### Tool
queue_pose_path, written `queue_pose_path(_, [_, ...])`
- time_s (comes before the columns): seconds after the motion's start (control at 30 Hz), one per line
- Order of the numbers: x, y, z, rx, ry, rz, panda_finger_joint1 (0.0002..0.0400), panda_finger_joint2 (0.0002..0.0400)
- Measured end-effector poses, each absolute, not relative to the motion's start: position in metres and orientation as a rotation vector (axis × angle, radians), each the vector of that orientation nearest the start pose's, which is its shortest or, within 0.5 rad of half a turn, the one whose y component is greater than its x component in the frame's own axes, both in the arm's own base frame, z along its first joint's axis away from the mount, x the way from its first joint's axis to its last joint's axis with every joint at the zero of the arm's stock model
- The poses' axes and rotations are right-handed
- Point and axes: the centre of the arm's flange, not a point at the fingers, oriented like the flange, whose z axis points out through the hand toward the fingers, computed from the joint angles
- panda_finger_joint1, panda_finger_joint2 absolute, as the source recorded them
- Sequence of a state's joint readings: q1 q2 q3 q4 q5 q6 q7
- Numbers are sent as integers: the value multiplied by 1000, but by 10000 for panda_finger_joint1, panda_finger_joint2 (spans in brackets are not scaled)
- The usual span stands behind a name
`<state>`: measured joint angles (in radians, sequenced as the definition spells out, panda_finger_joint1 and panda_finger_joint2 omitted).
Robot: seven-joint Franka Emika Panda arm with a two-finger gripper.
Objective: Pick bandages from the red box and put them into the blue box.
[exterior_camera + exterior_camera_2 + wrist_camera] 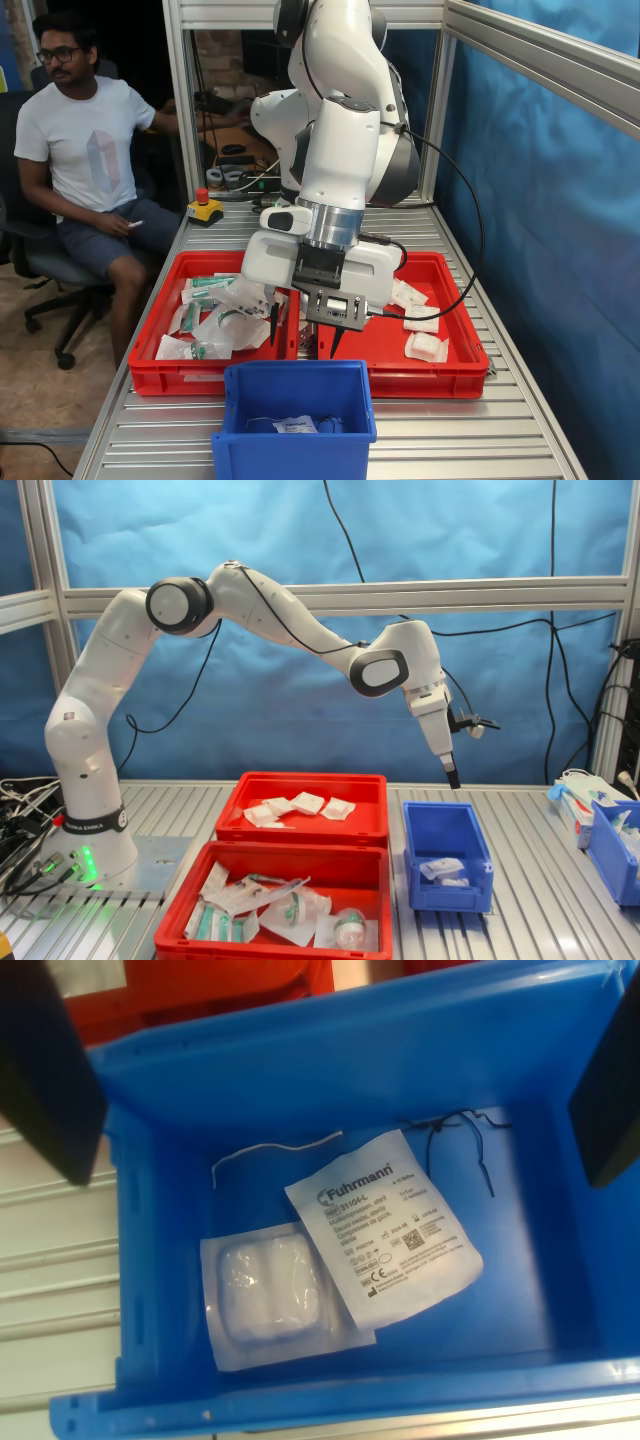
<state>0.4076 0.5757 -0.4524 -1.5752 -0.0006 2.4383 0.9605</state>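
My gripper (303, 338) hangs open and empty over the blue box (290, 458), its black fingers (45, 1070) wide apart. In the second exterior view the gripper (452, 775) is a little above the blue box's (448, 895) far rim. Two white bandages lie on the box floor: a printed packet (385, 1225) overlapping a puffy one (270, 1295). More bandages (425, 345) lie in the red box (440, 375) behind, at the first exterior view's right. In the second exterior view these bandages (305, 805) sit in the rear red box (300, 833).
A twin red tray (150, 375) holds clear-plastic packages with green parts (215, 320). A man (85, 150) sits at the first exterior view's left, near a yellow stop button (203, 208). Another blue bin (615, 850) stands at the second exterior view's right. Aluminium posts frame the table.
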Motion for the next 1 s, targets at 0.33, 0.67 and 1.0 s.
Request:
queue_pose_path(0.33, [721, 24, 366, -2823, 1361, -636, 400, 400])
queue_pose_path(0.67, [716, 29, 372, -2835, 1365, -596, 400, 400])
queue_pose_path(1.0, [703, 33, 410, -2789, 1350, -609, 400, 400])
